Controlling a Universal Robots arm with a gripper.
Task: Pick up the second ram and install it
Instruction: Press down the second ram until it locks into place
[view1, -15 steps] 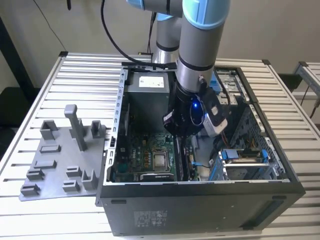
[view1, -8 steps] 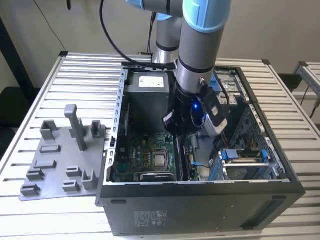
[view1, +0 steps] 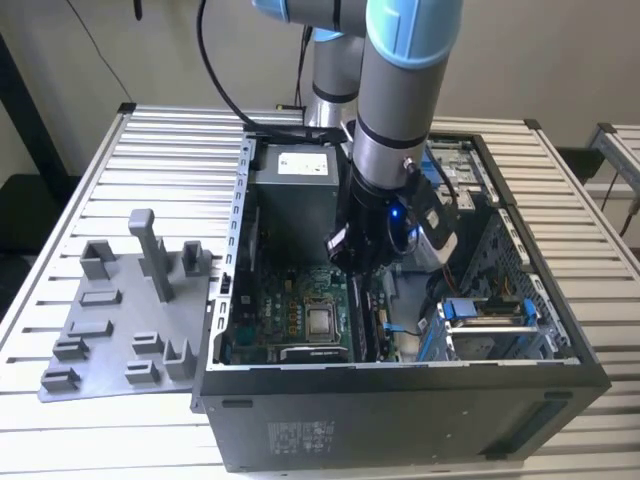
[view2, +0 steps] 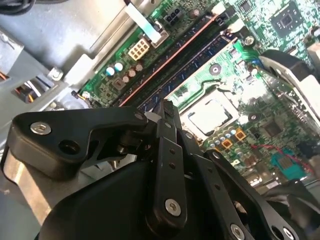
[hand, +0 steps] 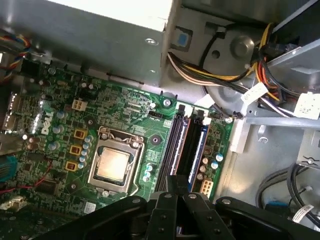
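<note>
In the exterior view the arm reaches down into the open computer case (view1: 400, 420), which lies on the slatted metal surface (view1: 150, 160), and the gripper (view1: 355, 266) hangs low over the motherboard (view1: 290, 310), just beside the processor socket (view1: 322, 322). A grey holder tray (view1: 110, 330) with upright blocks lies on the surface at the exterior view's left, touching the case wall and well apart from the gripper. In both wrist views the memory slots run alongside the processor socket (hand: 114, 165), between it and the drive bay's cable bundle (hand: 225, 75), with dark sticks standing on edge in them. The second ram (hand: 173, 145), as far as can be told, is the long dark stick in the slot on the socket's side; it stands upright, parallel to the stick beside it (hand: 197, 150). In the second wrist view the gripper (view2: 167, 106) has its fingers (view2: 169, 150) drawn together into one narrow tip, directly above the near end of that stick (view2: 195, 62). Whether the tip touches the stick's top edge cannot be told. In the first wrist view the gripper (hand: 175, 182) lines up with the same slot
</note>
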